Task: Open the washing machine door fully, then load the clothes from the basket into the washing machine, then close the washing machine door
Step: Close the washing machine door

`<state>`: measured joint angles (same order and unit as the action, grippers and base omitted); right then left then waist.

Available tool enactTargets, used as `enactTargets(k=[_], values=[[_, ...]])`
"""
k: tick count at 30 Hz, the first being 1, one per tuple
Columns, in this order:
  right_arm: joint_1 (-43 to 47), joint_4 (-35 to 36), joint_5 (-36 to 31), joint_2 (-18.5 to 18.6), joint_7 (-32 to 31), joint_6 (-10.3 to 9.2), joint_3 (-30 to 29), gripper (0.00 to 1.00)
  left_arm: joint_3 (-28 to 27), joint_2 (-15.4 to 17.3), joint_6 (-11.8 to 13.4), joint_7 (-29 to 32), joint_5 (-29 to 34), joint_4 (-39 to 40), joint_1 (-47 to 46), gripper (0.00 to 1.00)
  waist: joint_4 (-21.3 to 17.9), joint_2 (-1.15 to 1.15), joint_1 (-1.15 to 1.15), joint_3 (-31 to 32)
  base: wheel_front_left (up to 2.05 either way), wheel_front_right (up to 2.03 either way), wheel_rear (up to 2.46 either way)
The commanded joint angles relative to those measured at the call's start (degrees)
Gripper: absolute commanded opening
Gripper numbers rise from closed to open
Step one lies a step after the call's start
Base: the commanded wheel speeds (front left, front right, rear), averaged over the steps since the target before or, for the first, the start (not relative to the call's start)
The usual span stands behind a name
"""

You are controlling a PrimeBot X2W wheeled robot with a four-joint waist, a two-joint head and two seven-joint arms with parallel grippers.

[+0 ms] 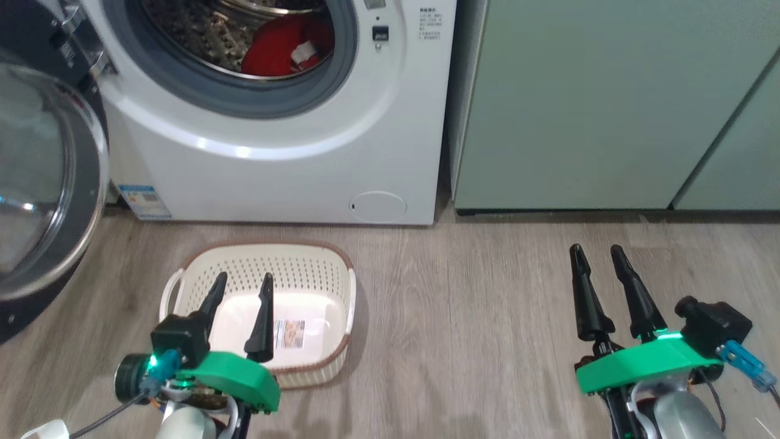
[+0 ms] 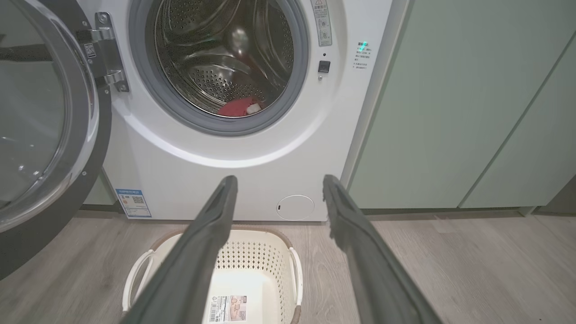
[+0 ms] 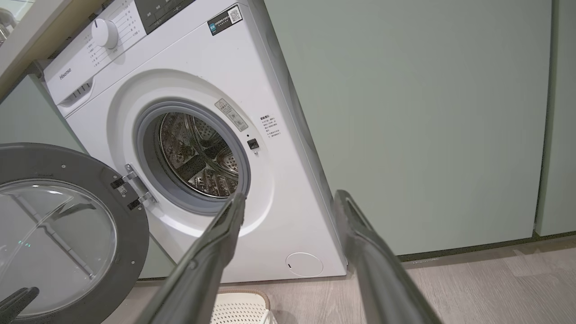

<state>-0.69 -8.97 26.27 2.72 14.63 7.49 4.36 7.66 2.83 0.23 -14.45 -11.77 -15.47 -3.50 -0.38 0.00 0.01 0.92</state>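
The white washing machine (image 1: 292,164) stands at the upper left, its door (image 1: 42,183) swung wide open to the left, glass dome facing out. Red clothes (image 1: 277,49) with a white tag lie inside the steel drum, also seen as red clothes (image 2: 236,108) low in the drum. The cream basket (image 1: 329,268) sits on the floor before the machine, with just a label sticker on its bottom. My left gripper (image 1: 244,283) hovers open over the basket (image 2: 270,252). My right gripper (image 1: 597,253) is open above bare floor to the right, holding nothing.
Pale green cabinets (image 1: 609,103) stand directly right of the machine. Grey wood-look floor (image 1: 463,305) stretches between the basket and my right gripper. The open door (image 3: 67,234) juts out over the floor at the left. A fingertip of the other gripper (image 3: 15,301) shows low left.
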Motion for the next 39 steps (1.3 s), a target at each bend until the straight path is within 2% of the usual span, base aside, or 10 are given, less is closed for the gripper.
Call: enactTargets(k=[1, 3, 12, 34, 39], values=[[-2.7, 1.7, -0.4, 0.2, 0.4, 0.00, 1.4, 1.00, -1.7, 0.0, 0.2, -0.5, 0.0, 2.0, -2.5, 1.00, 0.1, 0.00, -0.01, 0.0, -2.03, 1.96, 0.07], [-2.8, 1.7, -0.4, 0.2, 0.4, 0.00, 1.4, 1.00, -1.1, 0.0, 0.6, -0.5, 1.8, 1.9, -2.3, 1.00, 0.2, 0.00, -0.01, 0.0, -1.79, 1.79, 0.00], [-2.9, 1.4, -0.4, 0.2, 0.4, 0.00, 1.6, 1.00, -0.9, 0.0, 1.2, -0.5, 2.0, 2.0, -2.2, 1.00, 0.3, 0.00, -0.01, 0.1, -1.04, 1.04, 0.00], [-2.7, 1.2, -0.5, 0.2, 0.4, 0.00, 1.4, 1.00, -1.2, 0.0, 1.3, -0.5, 1.0, 1.7, -2.0, 1.00, 0.3, 0.00, -0.01, 0.7, 0.00, 0.00, 0.00], [-2.3, 1.6, -0.5, 0.2, 0.4, 0.00, 1.1, 1.00, -0.6, 0.0, 1.2, -0.5, 0.7, 1.7, -2.2, 1.00, 1.8, 0.00, -0.01, 0.5, 0.00, 0.00, 0.00]])
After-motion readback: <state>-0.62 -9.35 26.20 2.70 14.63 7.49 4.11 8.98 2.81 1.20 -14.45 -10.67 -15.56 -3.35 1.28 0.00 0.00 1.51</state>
